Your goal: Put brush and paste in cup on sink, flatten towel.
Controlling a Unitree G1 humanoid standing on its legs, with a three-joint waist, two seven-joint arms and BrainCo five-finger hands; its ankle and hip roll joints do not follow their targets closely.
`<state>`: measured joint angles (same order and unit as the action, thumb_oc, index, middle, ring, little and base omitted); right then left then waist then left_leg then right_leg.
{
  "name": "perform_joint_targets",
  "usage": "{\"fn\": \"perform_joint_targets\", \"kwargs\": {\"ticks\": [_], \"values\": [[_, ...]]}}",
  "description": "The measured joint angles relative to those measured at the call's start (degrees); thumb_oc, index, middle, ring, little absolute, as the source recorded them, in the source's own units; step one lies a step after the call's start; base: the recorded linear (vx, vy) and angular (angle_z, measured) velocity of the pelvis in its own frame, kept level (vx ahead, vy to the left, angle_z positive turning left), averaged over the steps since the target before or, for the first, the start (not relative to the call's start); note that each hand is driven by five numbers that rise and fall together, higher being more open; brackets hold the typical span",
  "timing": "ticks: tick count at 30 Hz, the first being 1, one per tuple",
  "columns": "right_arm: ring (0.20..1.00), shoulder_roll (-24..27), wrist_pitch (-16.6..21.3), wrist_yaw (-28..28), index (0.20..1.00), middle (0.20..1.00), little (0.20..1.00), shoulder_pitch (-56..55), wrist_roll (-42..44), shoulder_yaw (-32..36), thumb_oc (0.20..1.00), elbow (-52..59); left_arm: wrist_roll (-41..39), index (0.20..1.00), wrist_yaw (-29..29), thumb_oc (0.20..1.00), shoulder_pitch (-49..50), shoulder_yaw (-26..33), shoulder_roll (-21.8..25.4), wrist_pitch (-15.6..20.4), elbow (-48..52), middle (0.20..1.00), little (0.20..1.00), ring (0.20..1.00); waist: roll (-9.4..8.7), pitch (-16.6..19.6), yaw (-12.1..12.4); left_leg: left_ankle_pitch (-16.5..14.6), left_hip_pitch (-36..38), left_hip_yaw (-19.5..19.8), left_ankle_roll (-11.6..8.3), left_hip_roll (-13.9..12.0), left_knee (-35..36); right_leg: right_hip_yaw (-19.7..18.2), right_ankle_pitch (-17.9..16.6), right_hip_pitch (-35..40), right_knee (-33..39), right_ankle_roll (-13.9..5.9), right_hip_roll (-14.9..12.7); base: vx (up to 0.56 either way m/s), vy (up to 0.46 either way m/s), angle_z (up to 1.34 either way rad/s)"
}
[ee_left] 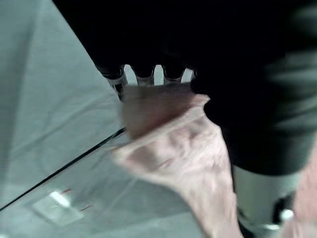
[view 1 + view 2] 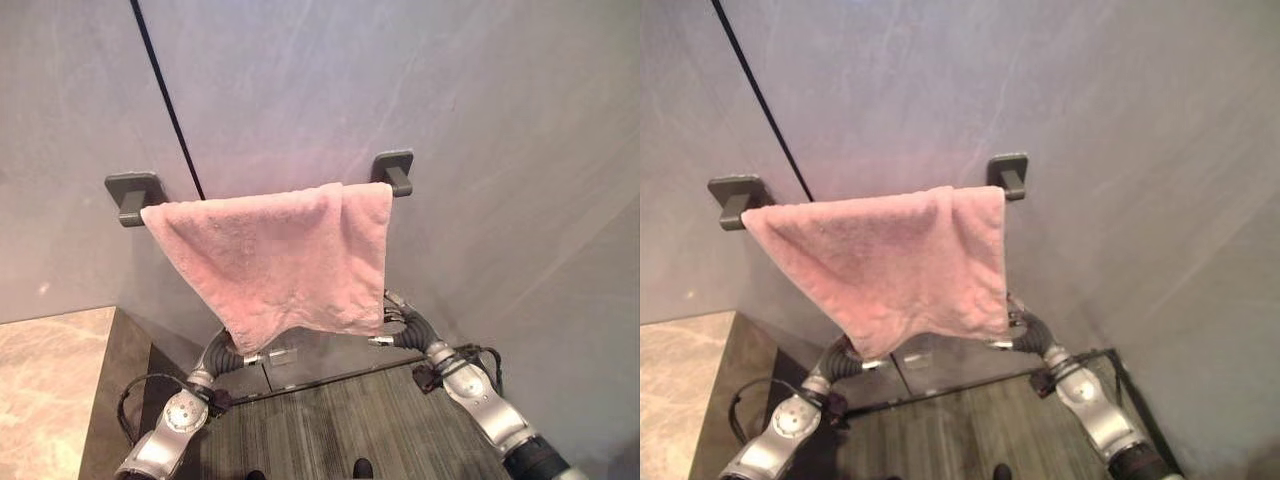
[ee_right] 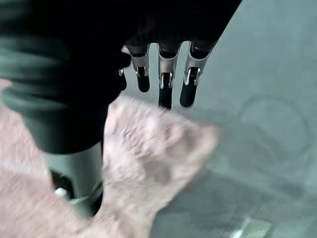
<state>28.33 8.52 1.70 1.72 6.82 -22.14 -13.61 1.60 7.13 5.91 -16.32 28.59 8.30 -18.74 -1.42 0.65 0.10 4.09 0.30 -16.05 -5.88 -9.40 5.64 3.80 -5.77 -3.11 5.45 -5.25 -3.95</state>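
Towel (image 2: 275,255): pink, draped over a rail between two dark brackets, left bracket (image 2: 133,194) and right bracket (image 2: 394,170), both fixed to the grey wall (image 2: 480,120). We note the top edge running level along the rail from bracket to bracket. The left side edge slants inward toward the bottom; the right side edge hangs nearly straight. The lower edge is uneven and bunched, lowest at the left corner and at the right corner. Open wall lies to either side of the cloth and above the rail; dark wood-grain floor (image 2: 330,430) lies below.

Left hand (image 1: 148,74): we see it behind the lower left corner of the towel, fingers opening at the cloth edge in its wrist view, letting go of it.

Right hand (image 3: 166,79): we see it at the lower right corner, fingers straight and slightly spread, tips just past the towel's edge (image 3: 148,148); whether the thumb holds cloth we cannot tell.
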Motion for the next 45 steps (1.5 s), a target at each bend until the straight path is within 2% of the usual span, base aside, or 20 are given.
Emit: {"fn": "perform_joint_targets", "kwargs": {"ticks": [3,7,12,14,20,45], "values": [[1.000,-1.67,-0.01,0.99,1.000,1.000,1.000,-2.09,3.76,2.40,1.000,-3.64,0.74,1.000,0.09,1.000,1.17,0.48,-0.73,-0.87,-2.85,1.000,1.000,1.000,-0.01,0.00,-0.91,-0.12,0.08,-0.14,-0.16,0.01,0.00,-0.16,0.04,0.00,0.02,0.06,-0.03,0.00,0.003,-0.03],[1.000,-1.96,-0.09,3.08,1.000,1.000,1.000,-3.03,4.08,3.04,1.000,-10.73,0.94,1.000,0.02,1.000,-0.44,0.25,-4.51,-2.95,-15.42,1.000,1.000,1.000,0.03,0.04,-1.44,-0.09,0.19,-0.42,-0.09,0.02,-0.01,-0.32,0.15,-0.14,0.02,0.23,0.00,0.00,0.017,-0.04],[1.000,-3.63,-0.94,3.26,1.000,1.000,1.000,-3.45,4.63,3.57,1.000,-17.80,1.31,1.000,-0.57,1.000,-0.88,0.36,-6.53,-4.78,-20.95,1.000,1.000,1.000,0.17,0.61,-1.89,-0.19,0.01,-0.62,-0.10,0.05,-0.01,-0.42,0.03,-0.47,0.01,-0.01,-0.01,0.00,0.000,0.00],[1.000,-6.96,-1.05,3.00,1.000,1.000,1.000,-3.37,9.17,5.46,1.000,-23.29,-1.21,1.000,-0.88,1.000,-1.60,1.14,-8.85,-5.22,-26.20,1.000,1.000,1.000,0.20,1.27,-2.35,-0.16,0.03,-1.02,-0.17,0.03,-0.02,-0.66,0.03,-0.64,0.01,-0.01,0.05,-0.01,0.008,-0.07],[1.000,-7.97,-1.09,1.99,1.000,1.000,1.000,-3.96,12.72,4.58,1.000,-25.22,-6.26,1.000,-1.39,1.000,-1.56,1.10,-10.50,-5.37,-28.49,1.000,1.000,1.000,0.22,1.41,-3.25,-0.41,0.52,-2.01,0.04,0.07,0.00,-1.73,-0.14,-0.72,0.02,-0.04,0.07,-0.01,0.004,-0.09],[1.000,-7.96,-1.09,1.73,1.000,1.000,1.000,-3.89,13.10,4.41,1.000,-25.05,-7.99,1.000,-1.86,1.000,-1.73,-0.14,-10.54,-5.41,-28.65,1.000,1.000,1.000,0.33,1.47,-3.45,-0.47,0.39,-1.95,0.05,0.07,0.01,-1.68,-0.01,-0.82,0.01,0.17,0.04,0.00,0.000,0.00]]}}
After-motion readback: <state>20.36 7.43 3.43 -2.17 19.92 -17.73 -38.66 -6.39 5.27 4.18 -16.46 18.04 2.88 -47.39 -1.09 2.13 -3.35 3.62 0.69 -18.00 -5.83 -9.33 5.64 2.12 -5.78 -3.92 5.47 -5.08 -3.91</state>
